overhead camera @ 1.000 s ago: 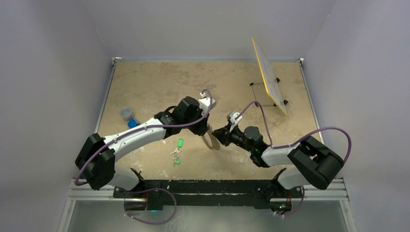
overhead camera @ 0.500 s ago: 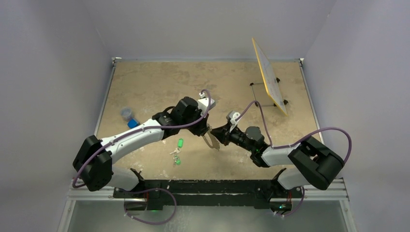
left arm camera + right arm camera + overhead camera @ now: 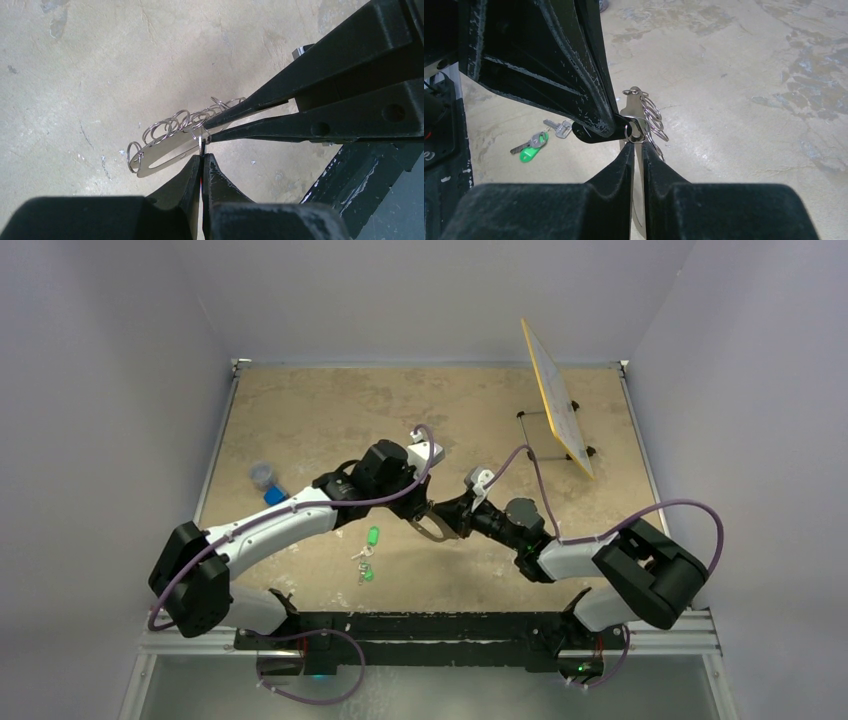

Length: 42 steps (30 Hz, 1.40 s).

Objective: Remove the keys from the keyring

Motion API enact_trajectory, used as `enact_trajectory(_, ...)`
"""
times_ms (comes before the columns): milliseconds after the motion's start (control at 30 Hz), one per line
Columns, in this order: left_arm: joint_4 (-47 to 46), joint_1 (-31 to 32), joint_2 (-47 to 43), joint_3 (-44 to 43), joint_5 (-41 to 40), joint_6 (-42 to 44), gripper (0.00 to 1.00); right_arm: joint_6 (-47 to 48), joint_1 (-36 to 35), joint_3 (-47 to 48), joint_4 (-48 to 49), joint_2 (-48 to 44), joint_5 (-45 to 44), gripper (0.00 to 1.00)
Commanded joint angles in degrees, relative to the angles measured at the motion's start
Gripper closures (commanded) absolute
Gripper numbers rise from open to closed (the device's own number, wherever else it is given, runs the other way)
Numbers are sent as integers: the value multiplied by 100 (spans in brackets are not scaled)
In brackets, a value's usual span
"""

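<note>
The keyring [image 3: 172, 148] is held mid-table between both grippers. The left wrist view shows the left gripper [image 3: 201, 161] clamped on one of its small rings. The right wrist view shows the right gripper [image 3: 636, 150] narrowed around its strip, grip unclear, and a green-tagged bunch [image 3: 530, 152] on the table [image 3: 749, 125].

No legible txt, nos., labels or logos anywhere; yellow board [image 3: 560, 400] seen edge-on, unreadable.

Left end effector [image 3: 202, 159] was pinched tight on one small split ring [image 3: 202, 136]. In from the right, the right end effector [image 3: 210, 129] gripped the keyring [image 3: 165, 154], fingers nearly together, more rings [image 3: 167, 127] bunched along its top edge above the table [image 3: 90, 60].
</note>
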<state>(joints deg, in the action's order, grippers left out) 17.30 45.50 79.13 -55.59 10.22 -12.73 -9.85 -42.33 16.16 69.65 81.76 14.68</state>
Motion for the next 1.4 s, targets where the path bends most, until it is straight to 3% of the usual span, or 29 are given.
enact_trajectory(0, -165, 16, -239, -14, 190, -19, 100, 230, 8, 280, 271, 88, 150, 89)
enact_trajectory(200, -6, 17, -265, -86, 187, 35, 100, 494, 5, 216, 436, 148, 304, 87)
enact_trajectory(467, 333, 14, -397, -223, 121, 139, 100, 808, -4, -278, 1719, 261, 431, 89)
enact_trajectory(600, 361, 12, -390, -241, 161, 152, 100, 956, -16, -263, 1777, 347, 476, 92)
enact_trajectory(733, 436, 20, -394, -292, 177, 196, 100, 1340, -63, -164, 1515, 326, 624, 93)
enact_trajectory(933, 687, 12, -390, -411, 59, 302, 100, 1704, -101, -63, 680, 57, 793, 85)
enact_trajectory(1367, 1148, 20, -311, -645, 87, 539, 100, 3509, -92, 550, -1392, -472, 1135, 74)
